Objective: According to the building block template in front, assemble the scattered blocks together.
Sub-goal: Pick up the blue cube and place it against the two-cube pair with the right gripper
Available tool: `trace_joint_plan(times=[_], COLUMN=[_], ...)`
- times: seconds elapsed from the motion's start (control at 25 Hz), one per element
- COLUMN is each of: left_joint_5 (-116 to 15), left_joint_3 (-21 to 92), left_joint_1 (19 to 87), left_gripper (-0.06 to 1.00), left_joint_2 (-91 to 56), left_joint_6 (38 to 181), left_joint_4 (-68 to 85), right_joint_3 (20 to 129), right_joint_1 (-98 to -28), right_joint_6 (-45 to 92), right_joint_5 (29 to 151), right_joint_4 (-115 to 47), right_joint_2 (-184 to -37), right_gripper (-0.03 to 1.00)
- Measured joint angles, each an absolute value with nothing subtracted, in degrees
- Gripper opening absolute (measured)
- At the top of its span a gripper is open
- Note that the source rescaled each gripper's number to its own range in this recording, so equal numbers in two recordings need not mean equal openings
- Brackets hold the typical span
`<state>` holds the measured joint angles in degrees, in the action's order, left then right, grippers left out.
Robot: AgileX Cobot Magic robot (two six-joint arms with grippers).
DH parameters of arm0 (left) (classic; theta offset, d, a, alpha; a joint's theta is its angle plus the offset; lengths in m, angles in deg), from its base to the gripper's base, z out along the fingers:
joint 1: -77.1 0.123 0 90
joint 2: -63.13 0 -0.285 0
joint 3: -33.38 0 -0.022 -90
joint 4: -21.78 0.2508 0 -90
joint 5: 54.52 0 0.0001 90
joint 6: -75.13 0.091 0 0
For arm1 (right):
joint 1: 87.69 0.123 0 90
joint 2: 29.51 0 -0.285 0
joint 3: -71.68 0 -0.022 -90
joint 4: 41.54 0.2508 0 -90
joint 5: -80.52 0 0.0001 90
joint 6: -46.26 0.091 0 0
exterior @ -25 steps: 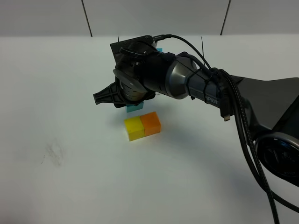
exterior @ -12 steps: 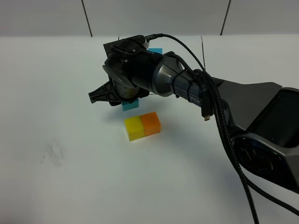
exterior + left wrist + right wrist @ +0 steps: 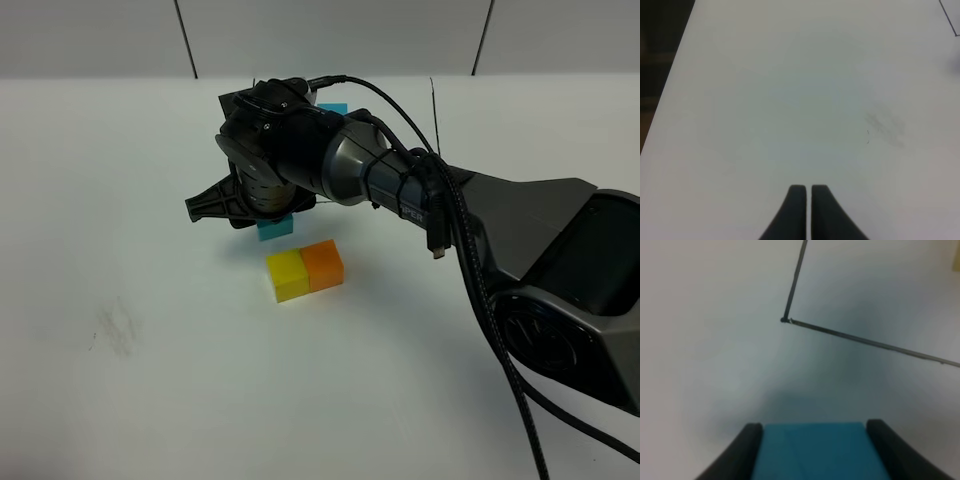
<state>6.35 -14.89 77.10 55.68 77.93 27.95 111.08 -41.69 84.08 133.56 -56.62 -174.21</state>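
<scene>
Two robot grippers work over a white table (image 3: 120, 400). The right gripper (image 3: 812, 450), reaching across the middle, has its dark fingers (image 3: 747, 447) clamped on either side of a light blue cube (image 3: 275, 227), which sits just behind a yellow cube (image 3: 287, 274) and an orange cube (image 3: 323, 264) that touch side by side. Behind the arm, a black drawn rectangle (image 3: 860, 340) marks the template, mostly hidden; one blue template block (image 3: 333, 108) peeks out. The left gripper (image 3: 808, 200) hangs over bare table, fingers pressed together, holding nothing
</scene>
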Motion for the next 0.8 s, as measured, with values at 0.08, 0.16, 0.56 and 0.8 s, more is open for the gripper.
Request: trace_joint_plan(times=[0.08,0.16,0.56,0.8], left_joint_5=[6.35,6.35,6.35,6.35], left_joint_3=[-14.89,-14.89,-14.89,-14.89], left_joint_1=[77.1,77.1,77.1,77.1], left_gripper=[0.0,0.0,0.0,0.0], left_joint_2=[55.68,55.68,55.68,55.68], left_joint_6=[77.93,77.93,77.93,78.0], left_joint_4=[27.95,27.95,27.95,27.95], right_joint_3=[111.08,111.08,111.08,111.08], right_joint_1=[-41.69,-41.69,-41.69,-41.69], right_joint_6=[84.08,84.08,84.05,84.05], right_joint_5=[133.85,134.25,135.84,135.79], right_joint_4=[-56.53,-56.35,-55.17,-54.92], right_joint_2=[-174.74,-175.33,-176.15,-176.72], right_gripper=[0.5,0.5,0.5,0.5])
